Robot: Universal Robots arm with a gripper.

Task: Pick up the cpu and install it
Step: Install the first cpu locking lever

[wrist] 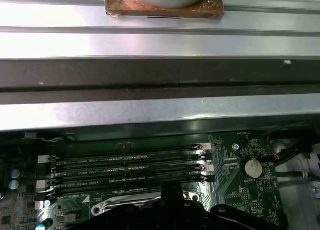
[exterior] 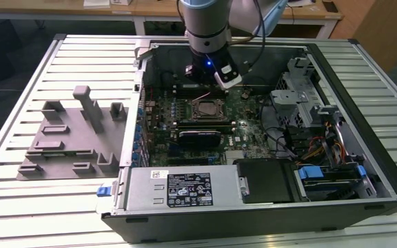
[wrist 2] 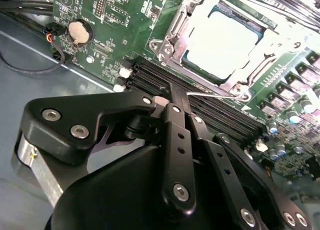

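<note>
The cpu point(wrist 2: 220, 37) lies flat inside the metal-framed socket point(wrist 2: 167, 40) on the green motherboard, its pale silver top facing up. In the exterior view the cpu point(exterior: 205, 109) sits at the middle of the open computer case. My gripper point(exterior: 211, 87) hangs inside the case just behind the socket, over the memory slots. In the second wrist view the black gripper point(wrist 2: 175, 92) is shut with nothing between its fingers, and its tip sits a short way from the socket's thin wire lever point(wrist 2: 215, 95). The gripper's dark tip point(wrist: 172, 195) shows in the first wrist view.
The case wall point(wrist: 150, 115) stands close behind the gripper. Memory slots point(wrist: 130, 167) and a coin battery point(wrist 2: 80, 31) lie near it. A power supply point(exterior: 184, 188) and drive cage point(exterior: 295, 98) border the board. A grey fixture block point(exterior: 67, 139) sits at the exterior view's left.
</note>
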